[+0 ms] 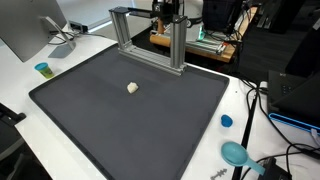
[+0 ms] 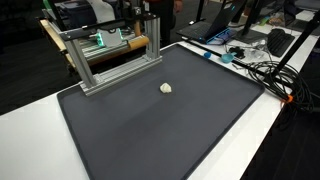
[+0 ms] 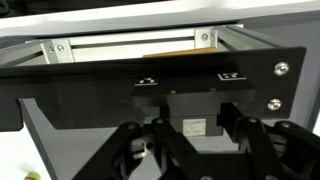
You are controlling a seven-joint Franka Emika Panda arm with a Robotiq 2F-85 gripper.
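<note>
The aluminium frame [image 1: 148, 40] is what I'm working at. It stands upright on its posts at the far edge of the dark mat [image 1: 130, 125], at 12 o'clock from the mat's middle. In the wrist view its base rail [image 3: 130, 45] runs across the picture above a dark panel [image 3: 100, 85] that has screw heads at its 3 o'clock end.

I judge this to be a grip at the frame rather than an approach-and-align step, since the jaws have stopped partway, most likely on a thing. The gripper [image 3: 190, 150] comes in from 6 o'clock of the wrist view, square to the panel and close to it; I can't tell whether it touches. The linkages show on both sides, but the fingertips are lost against the dark panel, so I cannot see what the jaws hold. In an exterior view the arm [image 1: 167, 10] hangs at 1 o'clock of the frame, just behind a post.

I think any next move calls for small, slow inputs. The panel and posts leave little room, and a sideways nudge could knock the fingers on metal.

Farther out, a small white lump [image 1: 132, 87] lies alone on the mat at 7 o'clock from the frame, well apart from the gripper. A blue cap [image 1: 226, 121] and a teal scoop [image 1: 235, 153] sit at 5 o'clock on the white table [image 1: 40, 140].
</note>
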